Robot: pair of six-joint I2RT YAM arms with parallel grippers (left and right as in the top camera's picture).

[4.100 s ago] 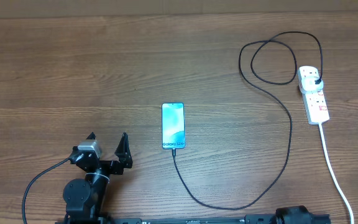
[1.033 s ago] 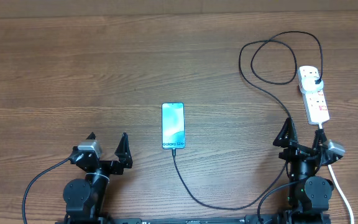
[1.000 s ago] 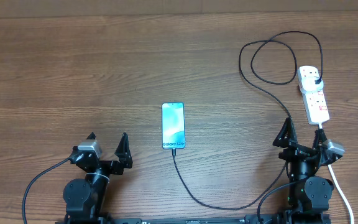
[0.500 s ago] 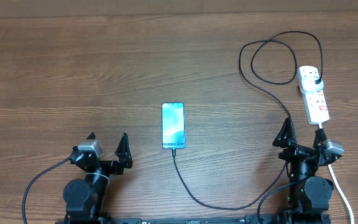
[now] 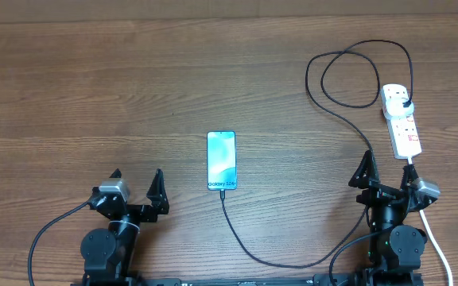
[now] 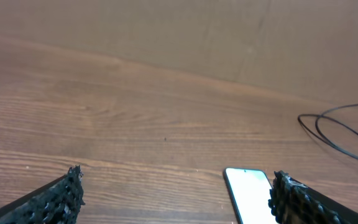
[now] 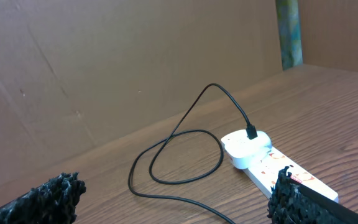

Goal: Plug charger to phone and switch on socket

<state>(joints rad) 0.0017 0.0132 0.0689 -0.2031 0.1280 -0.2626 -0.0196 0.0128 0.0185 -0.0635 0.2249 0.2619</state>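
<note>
The phone (image 5: 221,160) lies flat mid-table with its screen lit; the left wrist view shows its top end (image 6: 248,193). The thin black charger cable (image 5: 293,262) meets the phone's near end, loops across the table and ends at a plug on the white socket strip (image 5: 401,119), also seen in the right wrist view (image 7: 272,163) with the cable (image 7: 185,134) coiled before it. My left gripper (image 5: 137,189) rests open at the near left edge, left of the phone. My right gripper (image 5: 386,175) rests open at the near right, just short of the socket.
The socket's thick white cord (image 5: 429,222) runs down past my right arm to the near edge. A brown cardboard wall (image 7: 104,62) backs the wooden table (image 5: 94,95).
The right arm, only partly in view in the oldest frame, stood in place a second ago. Nothing has moved over the last second.
</note>
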